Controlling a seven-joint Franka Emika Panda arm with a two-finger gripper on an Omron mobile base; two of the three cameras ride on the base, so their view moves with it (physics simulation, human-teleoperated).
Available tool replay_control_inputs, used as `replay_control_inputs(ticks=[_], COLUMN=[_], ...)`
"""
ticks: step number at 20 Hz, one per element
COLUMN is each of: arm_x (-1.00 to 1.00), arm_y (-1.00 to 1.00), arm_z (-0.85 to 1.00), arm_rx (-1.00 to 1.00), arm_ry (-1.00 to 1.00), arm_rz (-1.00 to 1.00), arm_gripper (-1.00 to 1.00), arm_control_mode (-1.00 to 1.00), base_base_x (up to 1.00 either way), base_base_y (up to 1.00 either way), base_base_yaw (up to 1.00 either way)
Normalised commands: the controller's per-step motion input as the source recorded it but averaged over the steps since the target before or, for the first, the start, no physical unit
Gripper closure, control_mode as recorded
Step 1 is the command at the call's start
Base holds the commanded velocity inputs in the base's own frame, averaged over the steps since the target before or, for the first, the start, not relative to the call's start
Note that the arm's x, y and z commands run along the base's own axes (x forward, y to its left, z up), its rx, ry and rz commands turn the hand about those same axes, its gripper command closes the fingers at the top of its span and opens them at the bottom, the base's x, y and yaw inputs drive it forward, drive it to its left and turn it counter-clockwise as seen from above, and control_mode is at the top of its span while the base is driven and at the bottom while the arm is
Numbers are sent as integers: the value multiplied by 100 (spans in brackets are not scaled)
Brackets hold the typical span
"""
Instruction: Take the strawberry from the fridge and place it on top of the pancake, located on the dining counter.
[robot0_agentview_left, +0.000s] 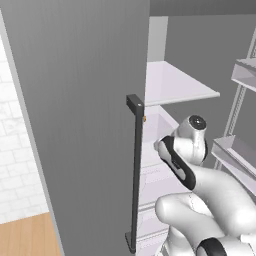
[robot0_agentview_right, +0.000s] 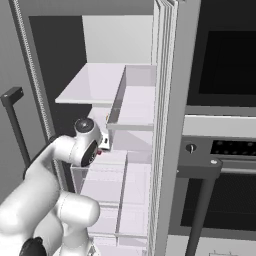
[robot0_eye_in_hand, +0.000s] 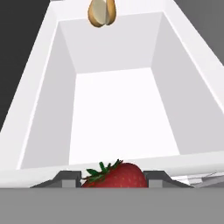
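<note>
Pincer (robot0_eye_in_hand: 113, 183) closed narrow on the strawberry (robot0_eye_in_hand: 114, 176), seen in the hand view: the red berry with its green leaf cap sits between the two grey finger ends at the bottom edge, one finger (robot0_eye_in_hand: 70, 179) on each side, flush against it. Berry is held at the near rim of a white drawer (robot0_eye_in_hand: 111, 109), just above or in front of that rim; cannot tell whether it touches the rim.

Largest to smallest:

Fridge (robot0_agentview_left: 75, 125), tall matte grey, standing open. Left base view: its grey door fills the left half, with a long dark vertical bar handle (robot0_agentview_left: 135, 170) down the door's edge. Interior white, with a flat shelf (robot0_agentview_left: 175, 85) high up and drawers below it. Right base view: same shelf and stacked translucent drawers, plus door bins on the open right-hand door.

Robot arm (robot0_agentview_left: 210, 200), white with dark joints, reaches into the fridge at drawer height in both base views; its hand is turned toward the drawers.

White drawer, hand view: deep, rectangular, walls sloping away, floor bare.

Small yellow-brown food item (robot0_eye_in_hand: 102, 12), hand view: at the drawer's far edge, well apart from the strawberry. A tiny speck of the same colour (robot0_agentview_left: 144, 119) shows beside the handle top in the left base view.
</note>
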Motion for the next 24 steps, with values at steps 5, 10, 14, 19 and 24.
replay_control_inputs(ticks=[5, 10, 14, 19, 24], arm_x=[-49, -54, -69, -78, -71], arm_y=[0, 0, -2, -1, 0], arm_z=[71, 69, 63, 59, 59], arm_rx=[0, 0, 0, 0, 0], arm_ry=[12, 9, 2, 0, 0], arm_rz=[0, 0, 0, 0, 0], arm_gripper=[100, 100, 100, 100, 100], arm_control_mode=[-100, -100, -100, -100, -100], base_base_x=[0, 0, 0, 0, 0], base_base_y=[0, 0, 0, 0, 0], base_base_yaw=[0, 0, 0, 0, 0])
